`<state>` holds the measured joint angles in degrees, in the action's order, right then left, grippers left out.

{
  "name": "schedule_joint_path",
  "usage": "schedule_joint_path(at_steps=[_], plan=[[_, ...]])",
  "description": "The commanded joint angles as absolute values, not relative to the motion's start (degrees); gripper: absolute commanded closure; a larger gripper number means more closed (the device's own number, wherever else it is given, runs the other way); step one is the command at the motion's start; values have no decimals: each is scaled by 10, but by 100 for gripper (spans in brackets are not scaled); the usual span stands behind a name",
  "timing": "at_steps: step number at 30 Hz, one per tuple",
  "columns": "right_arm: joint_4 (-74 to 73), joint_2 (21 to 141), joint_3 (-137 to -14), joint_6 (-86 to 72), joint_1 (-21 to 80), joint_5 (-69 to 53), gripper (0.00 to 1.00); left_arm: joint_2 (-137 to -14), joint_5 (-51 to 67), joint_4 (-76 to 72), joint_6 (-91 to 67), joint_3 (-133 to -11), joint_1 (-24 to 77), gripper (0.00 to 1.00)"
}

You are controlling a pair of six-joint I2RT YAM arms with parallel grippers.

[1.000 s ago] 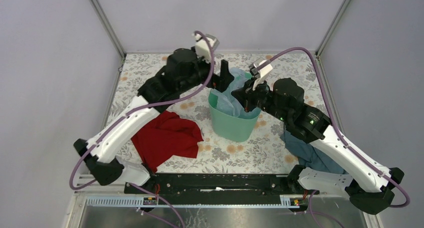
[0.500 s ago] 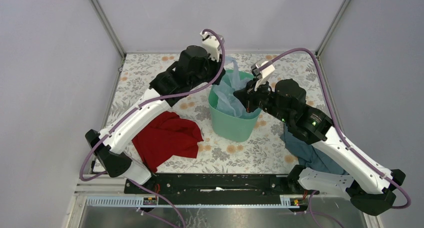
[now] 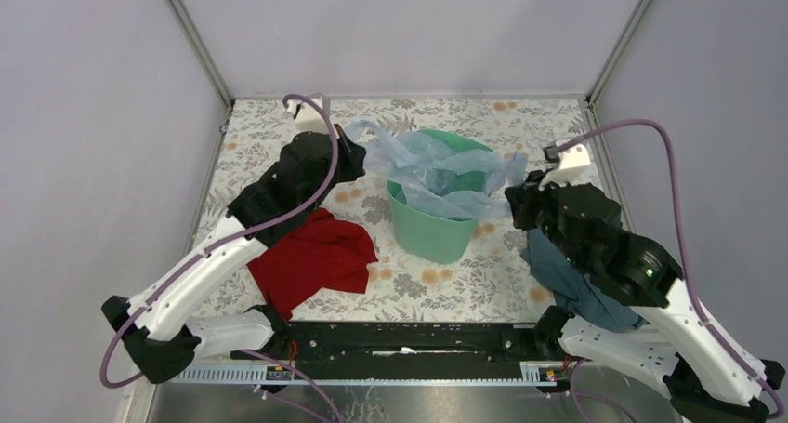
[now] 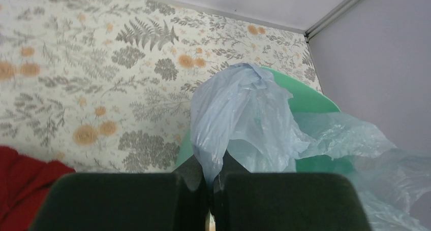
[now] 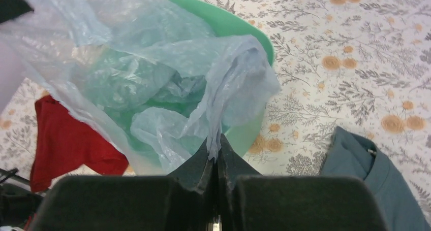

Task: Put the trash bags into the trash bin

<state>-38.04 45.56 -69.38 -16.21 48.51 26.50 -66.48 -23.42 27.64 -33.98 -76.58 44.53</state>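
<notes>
The left gripper has its jaws pinched tight on a gathered corner of a pale blue, translucent, thin plastic trash bag, the film rising out of the closed fingers in a bunched fold. The right gripper is clamped on the opposite corner in the same way, its jaws together with only a twist of plastic between them. Between the two, the trash bag is pulled wide across the mouth of the mint-green plastic trash bin, a rounded-rim wastebasket standing upright near the middle of the table. The bag's middle sags down inside the rim, though how far it reaches into the bin cannot be told through the crumpled film. From above, the left gripper is just outside the bin's left rim and the right gripper is just outside its right rim. The stretched film hides most of the opening, leaving the far arc and the near-left part of the rim bare. A crumpled red cloth lies flat on the floral-patterned tablecloth to the left of the bin, near but apart from its base. A rumpled blue-grey garment lies to the right, partly under the right arm.
</notes>
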Motion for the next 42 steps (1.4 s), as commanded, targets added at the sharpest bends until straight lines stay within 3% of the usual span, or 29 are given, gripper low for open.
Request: schedule_joint_path(at_steps=[1,6,12,14,17,22,23,25,29,32,36,42], plan=[[-420,419,-673,-242,483,304,92,-617,-263,249,-429,-709,441,99],[-421,402,-644,-309,483,275,72,-591,-230,244,-460,-667,439,99],[-329,390,-598,-402,483,163,19,-581,-179,234,-472,-648,439,98],[-305,395,-585,-426,483,143,7,-578,-177,235,-470,-645,439,98],[-293,403,-584,-446,483,127,1,-569,-185,236,-464,-642,439,98],[-304,402,-580,-452,483,138,0,-563,-192,244,-446,-648,439,96],[-304,403,-571,-451,483,144,2,-563,-191,245,-443,-650,439,96],[-301,407,-553,-440,483,155,15,-564,-191,245,-437,-652,439,96],[-314,417,-579,-399,483,130,65,-571,-198,258,-420,-664,438,96],[-352,402,-605,-346,483,132,86,-581,-200,281,-388,-680,428,95],[-444,381,-630,-295,483,244,99,-583,-171,317,-380,-684,403,97],[-435,344,-569,-295,483,205,97,-552,-97,306,-383,-640,393,98]])
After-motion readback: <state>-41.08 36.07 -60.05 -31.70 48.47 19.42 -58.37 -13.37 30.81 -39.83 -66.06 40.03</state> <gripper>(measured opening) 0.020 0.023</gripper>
